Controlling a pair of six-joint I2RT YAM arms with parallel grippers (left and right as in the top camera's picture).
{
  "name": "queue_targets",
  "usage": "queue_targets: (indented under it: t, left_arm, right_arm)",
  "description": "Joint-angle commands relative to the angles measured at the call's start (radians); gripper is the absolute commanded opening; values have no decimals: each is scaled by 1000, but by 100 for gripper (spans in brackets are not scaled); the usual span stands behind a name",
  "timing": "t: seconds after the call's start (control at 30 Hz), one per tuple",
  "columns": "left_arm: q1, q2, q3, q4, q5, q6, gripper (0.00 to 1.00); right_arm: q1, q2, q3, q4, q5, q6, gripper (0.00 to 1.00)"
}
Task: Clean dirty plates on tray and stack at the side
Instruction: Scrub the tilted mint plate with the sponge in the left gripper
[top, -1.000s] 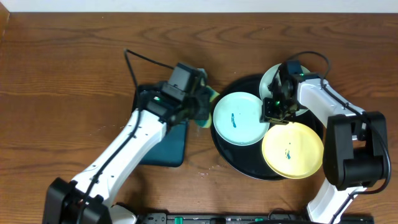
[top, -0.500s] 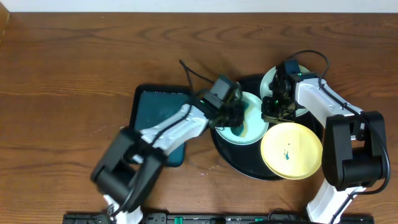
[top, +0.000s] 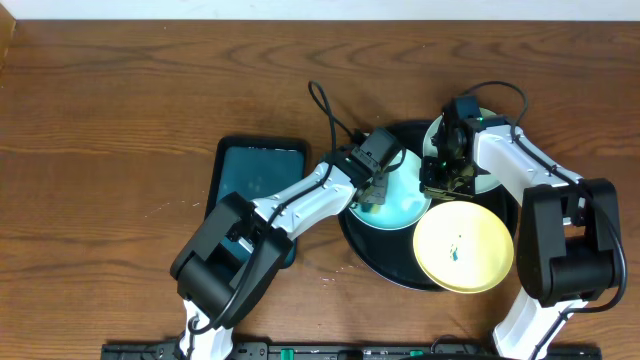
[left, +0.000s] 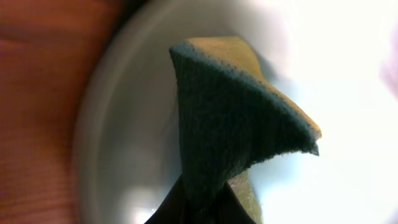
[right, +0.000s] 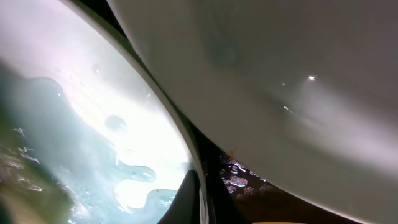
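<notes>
A: Over to the left gripper (top: 378, 190) first: squeezed tight on a yellow-green sponge (left: 236, 118), dark scouring face toward the wrist camera.

B: And moving right over the aqua plate (top: 405, 205), near the middle of the black tray (top: 368, 245). Hard to call whether touching or just above.

A: Wet-looking, that plate, from the right wrist view: pale blue-green streaks and droplets all across.

B: Right gripper (top: 440, 180) now: pinched together on the aqua plate's right rim, a dark fingertip (right: 189, 196) hugging the edge.

A: Just behind, a white plate (top: 432, 135) at the tray's far side, mostly hidden under the right arm. Close beside the aqua one, with a sliver of wet black tray between.

B: Then the yellow plate (top: 480, 240) at the near right, small blue-green smear (top: 456, 252) in the centre, overhanging the tray's rim.

A: Off to the left, a dark teal tray (top: 250, 170), flat on the brown tabletop (top: 120, 120), partly under the left arm.

B: All three plates on the black tray.
</notes>
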Motion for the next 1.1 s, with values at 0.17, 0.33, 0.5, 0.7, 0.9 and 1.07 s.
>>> queue_targets:
  t: [0.17, 0.33, 0.5, 0.7, 0.9, 1.07]
  left_arm:
    - [36, 86, 19, -94, -187, 100, 7]
    - [24, 116, 16, 65, 328, -128, 7]
    - [-18, 192, 16, 183, 526, -202, 7]
    - [-36, 227, 17, 224, 627, -154, 7]
    - [-56, 227, 17, 238, 678, -84, 7]
    - [-7, 222, 17, 46, 371, -60, 7]
  right_arm:
    - [16, 24, -15, -16, 40, 3, 1]
    - [16, 24, -15, -18, 39, 3, 1]
    - [16, 24, -15, -18, 39, 3, 1]
    - [16, 24, -15, -18, 39, 3, 1]
    - [16, 24, -15, -19, 39, 3, 1]
    - [16, 24, -15, -26, 39, 3, 1]
